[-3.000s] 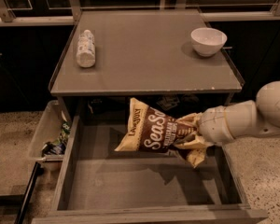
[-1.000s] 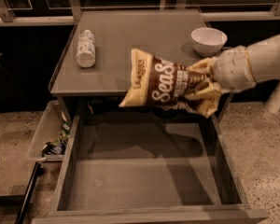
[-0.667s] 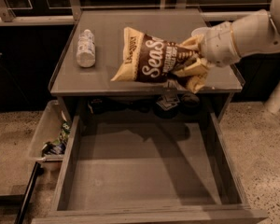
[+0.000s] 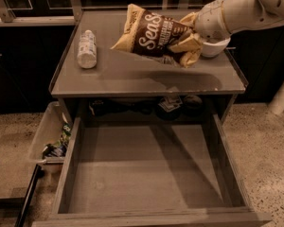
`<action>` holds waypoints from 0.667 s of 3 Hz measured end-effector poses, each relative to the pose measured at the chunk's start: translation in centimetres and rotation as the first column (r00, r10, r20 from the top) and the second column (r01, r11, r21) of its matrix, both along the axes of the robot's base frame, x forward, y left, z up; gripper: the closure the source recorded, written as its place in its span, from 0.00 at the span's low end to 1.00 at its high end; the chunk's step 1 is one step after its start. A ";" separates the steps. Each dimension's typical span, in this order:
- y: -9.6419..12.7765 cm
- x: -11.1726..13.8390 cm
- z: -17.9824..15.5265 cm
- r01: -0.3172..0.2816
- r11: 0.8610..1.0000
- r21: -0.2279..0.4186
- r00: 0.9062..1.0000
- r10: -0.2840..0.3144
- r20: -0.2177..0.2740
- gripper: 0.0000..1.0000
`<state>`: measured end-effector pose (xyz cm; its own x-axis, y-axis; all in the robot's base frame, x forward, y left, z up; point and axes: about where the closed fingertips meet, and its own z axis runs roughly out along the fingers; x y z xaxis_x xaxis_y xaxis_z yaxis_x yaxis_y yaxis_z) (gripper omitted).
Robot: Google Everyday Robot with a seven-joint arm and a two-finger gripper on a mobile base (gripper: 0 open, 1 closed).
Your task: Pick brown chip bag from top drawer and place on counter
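Observation:
My gripper [image 4: 195, 31] is shut on the right end of the brown chip bag [image 4: 154, 32] and holds it in the air above the counter [image 4: 146, 77], over its back middle. The bag lies roughly level, with its white script facing me and its cream-yellow left end pointing at the white bottle. The white arm reaches in from the upper right. The top drawer [image 4: 149, 174] is pulled out below the counter and its grey bottom is bare.
A white bottle [image 4: 87, 48] lies on the counter's left side. A white bowl [image 4: 214, 46] sits at the back right, partly behind my wrist. A clear plastic bin [image 4: 51, 136] with small items hangs left of the drawer. Dark items sit in the shelf behind the drawer.
The bag has been lifted out of the drawer, up past the counter's front edge and back over the counter. The drawer is left empty.

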<state>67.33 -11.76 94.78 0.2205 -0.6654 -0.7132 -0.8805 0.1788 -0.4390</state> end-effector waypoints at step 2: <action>-2.6 4.3 -3.6 0.195 0.976 0.099 0.981 -0.194 -0.013 1.00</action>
